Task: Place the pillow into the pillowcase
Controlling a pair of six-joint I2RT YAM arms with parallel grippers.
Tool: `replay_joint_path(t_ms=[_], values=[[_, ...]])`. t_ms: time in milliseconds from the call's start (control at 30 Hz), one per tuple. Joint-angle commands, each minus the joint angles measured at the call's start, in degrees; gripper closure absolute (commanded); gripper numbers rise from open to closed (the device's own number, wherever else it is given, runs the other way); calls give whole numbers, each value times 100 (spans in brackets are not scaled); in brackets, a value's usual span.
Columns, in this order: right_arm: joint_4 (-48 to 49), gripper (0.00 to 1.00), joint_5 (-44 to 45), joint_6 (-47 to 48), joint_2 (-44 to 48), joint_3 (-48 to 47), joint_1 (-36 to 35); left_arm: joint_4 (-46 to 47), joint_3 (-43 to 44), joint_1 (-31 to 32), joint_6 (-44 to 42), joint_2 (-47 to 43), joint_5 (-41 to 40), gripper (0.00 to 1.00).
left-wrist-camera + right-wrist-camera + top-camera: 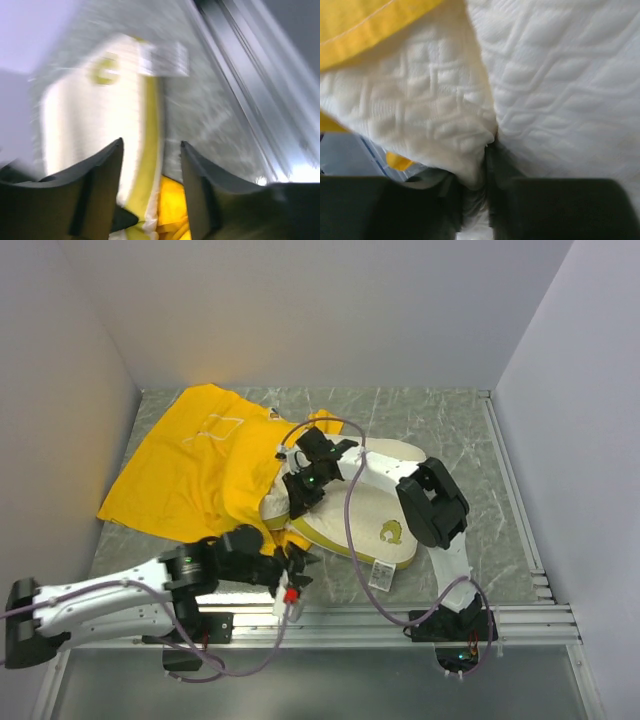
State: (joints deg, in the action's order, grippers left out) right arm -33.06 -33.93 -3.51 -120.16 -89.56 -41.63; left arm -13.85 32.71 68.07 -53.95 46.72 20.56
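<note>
So the right claw (487, 170) is almost closed, pinching a fold of the white quilted pillow (560, 90) right below the pillowcase (365, 25) hem. The left claw (151, 145) has its jaws apart with nothing in them, hanging just off the pillow's yellowish side edge. From above, the pillow's 10 o'clock end is tucked under the yellow fabric, and the logo corner sticks out toward 5 o'clock on the marbled table (440, 420).
</note>
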Motion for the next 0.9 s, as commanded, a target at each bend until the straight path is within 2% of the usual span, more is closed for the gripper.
replay_joint_path(t_ms=[0,33,67,133,167,200,233,333,400,433,467,533,600,767,867], values=[[713,62,-359,-299,825,332,102,-882,876,4,2422,-908,-191,42],[739,41,-377,-308,1036,395,163,-1013,938,-5,2720,-1067,-401,40],[713,35,-334,-291,1465,439,190,-1189,1000,-5,3324,-1312,-908,36],[442,25,-202,-186,1819,431,269,-1375,1176,-39,3854,-1437,-1586,31],[319,24,-123,-142,2116,430,391,-1410,1202,-153,4275,-1498,-2034,26],[126,24,182,-63,2250,448,436,-1471,1255,-363,4357,-1516,-2038,25],[63,24,403,-45,2373,492,497,-1481,1264,-800,4419,-1491,-2203,25],[-130,22,1385,131,2620,720,673,-1708,1387,-1548,4622,-1009,-2346,26],[-227,21,1696,105,2550,956,795,-1692,1527,-1910,4727,-350,-2546,29],[-219,21,1784,70,2515,1062,857,-1796,1624,-2338,4754,-78,-2539,30],[-184,21,1724,26,2515,1211,919,-1858,1720,-2560,4823,516,-2556,31],[-61,20,1601,-45,2541,1616,1103,-2060,2054,-3043,4877,1117,-2749,31],[-95,20,1373,-27,2567,1888,1200,-2271,2178,-3177,4772,1760,-2943,28],[-78,20,819,87,2682,2162,1262,-2438,2205,-3292,4526,2332,-3145,27],[-61,21,678,87,2586,2223,1253,-2465,2021,-3300,4525,2552,-3373,32]])
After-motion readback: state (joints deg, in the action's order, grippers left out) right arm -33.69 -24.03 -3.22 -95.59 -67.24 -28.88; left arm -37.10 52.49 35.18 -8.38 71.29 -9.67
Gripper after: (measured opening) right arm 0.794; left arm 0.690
